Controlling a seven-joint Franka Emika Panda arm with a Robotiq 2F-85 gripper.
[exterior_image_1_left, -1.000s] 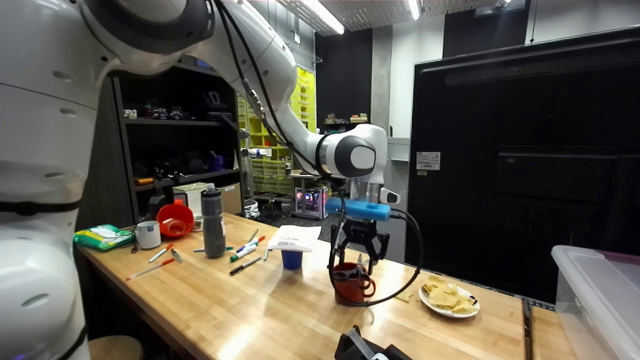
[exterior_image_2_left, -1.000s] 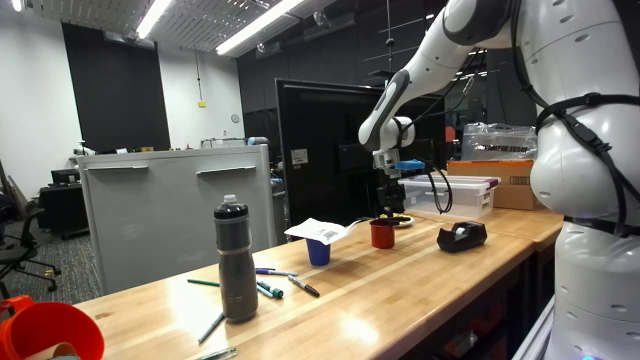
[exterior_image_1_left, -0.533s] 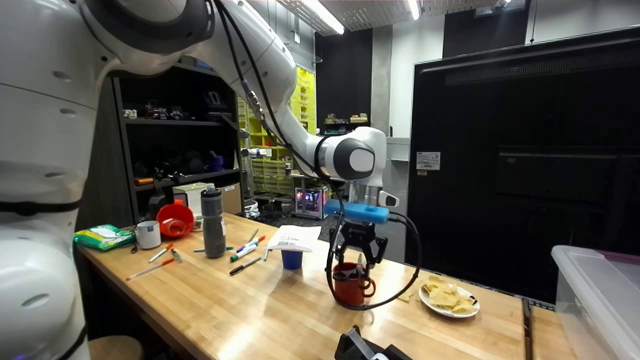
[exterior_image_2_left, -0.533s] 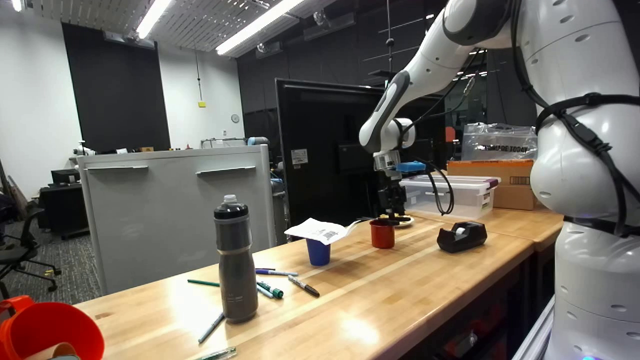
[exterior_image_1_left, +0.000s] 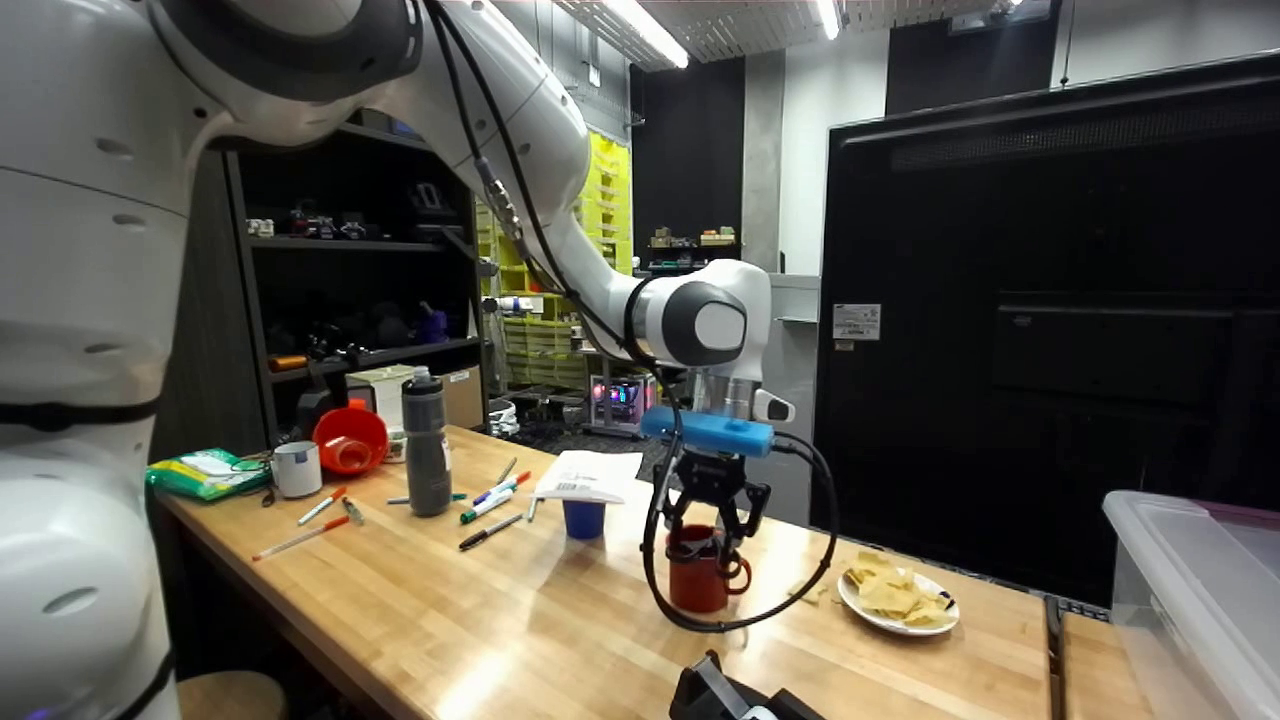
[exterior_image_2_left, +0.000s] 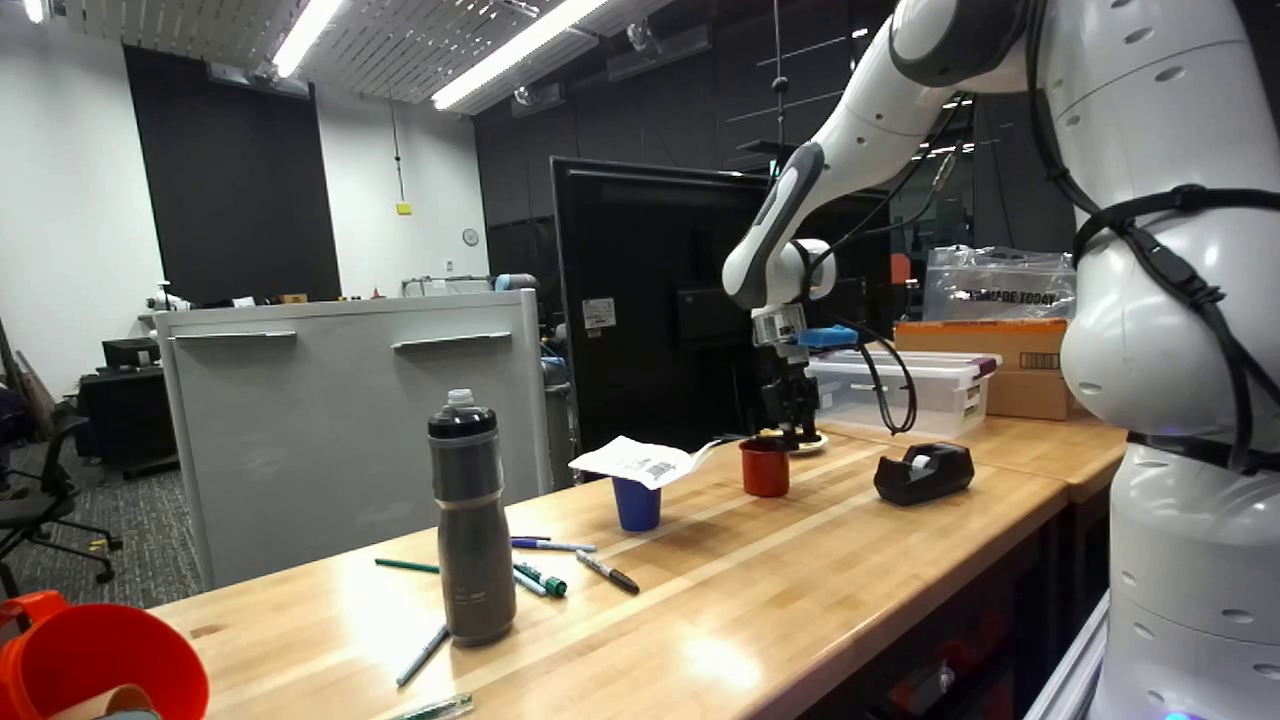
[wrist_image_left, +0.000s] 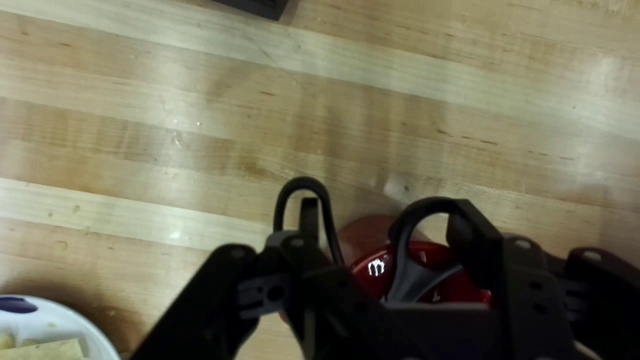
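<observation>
A red mug (exterior_image_1_left: 697, 590) stands upright on the wooden table, with scissors (wrist_image_left: 407, 280) inside it. Their grey and black handle is plain in the wrist view, and a thin black loop (wrist_image_left: 305, 181) shows to its left. My gripper (exterior_image_1_left: 704, 556) points straight down at the mug's mouth, jaws part-way apart. In the wrist view one of its fingers (wrist_image_left: 309, 212) overlaps the thin loop, and the opposite one overlaps the grey handle's outer side. Whether either touches the handles I cannot tell. The scissors' lower part is hidden by the gripper and mug (exterior_image_2_left: 765, 475).
Beside the mug is a white plate (exterior_image_1_left: 851, 600) of chips. A blue cup (exterior_image_1_left: 584, 520) with a paper packet (exterior_image_1_left: 590, 477) on top stands on the other side, near several pens and a grey bottle (exterior_image_2_left: 475, 560). A tape dispenser (exterior_image_2_left: 922, 473) and clear bin (exterior_image_2_left: 890, 395) are also close.
My gripper has come down a little farther toward the mug and shifted slightly sideways. Its fingers have drawn somewhat closer together. The mug and other objects stay where they were.
</observation>
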